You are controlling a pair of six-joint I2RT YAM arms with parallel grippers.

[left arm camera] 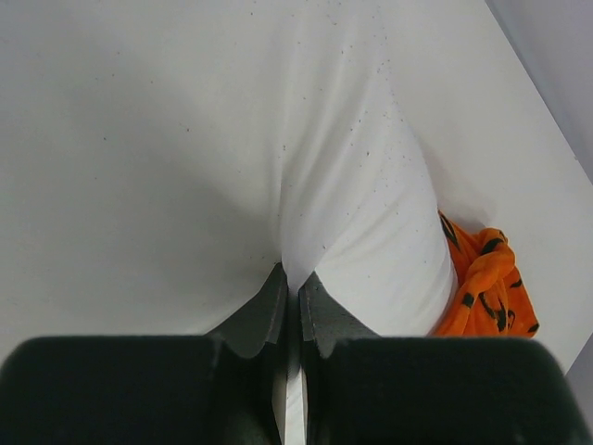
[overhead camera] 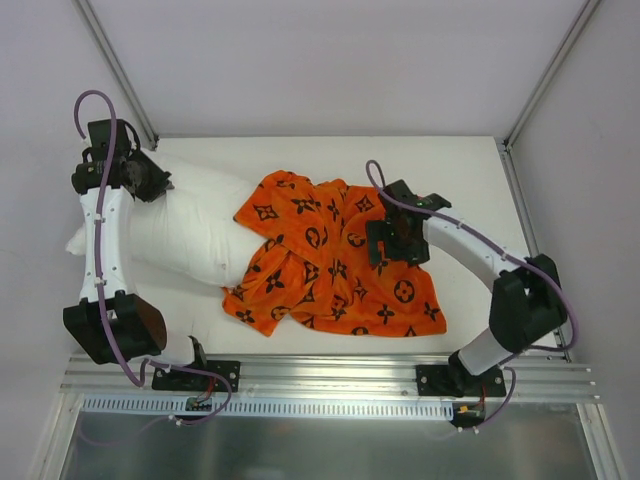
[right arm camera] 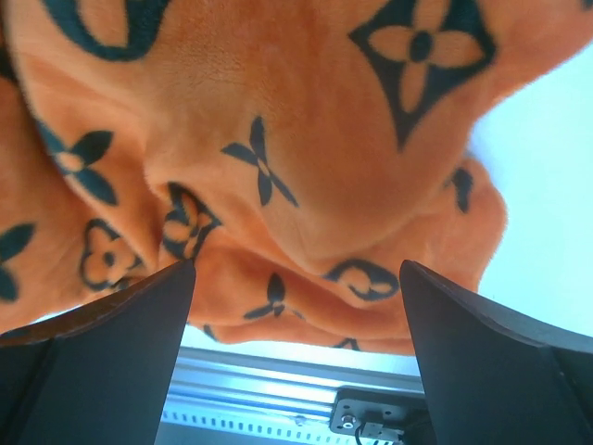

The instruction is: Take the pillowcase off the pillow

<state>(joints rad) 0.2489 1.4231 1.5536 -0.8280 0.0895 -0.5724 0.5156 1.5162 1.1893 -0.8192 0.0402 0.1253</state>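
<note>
The white pillow [overhead camera: 190, 235] lies on the left of the table, most of it bare. My left gripper [overhead camera: 160, 185] sits at its far left end, shut on a pinched fold of the pillow's white fabric [left arm camera: 352, 213]; the fingertips meet at the crease [left arm camera: 292, 278]. The orange pillowcase [overhead camera: 330, 265] with black motifs lies crumpled in the middle, its left edge against the pillow's right end, where I cannot tell if it still wraps the pillow. My right gripper [overhead camera: 380, 243] hangs open just above the pillowcase [right arm camera: 278, 120], nothing between its fingers [right arm camera: 296, 269].
The white table [overhead camera: 460, 170] is bounded by grey walls at the back and sides. An aluminium rail [overhead camera: 330, 375] with both arm bases runs along the near edge and shows in the right wrist view [right arm camera: 278, 389]. A bit of orange fabric [left arm camera: 486, 287] peeks past the pillow.
</note>
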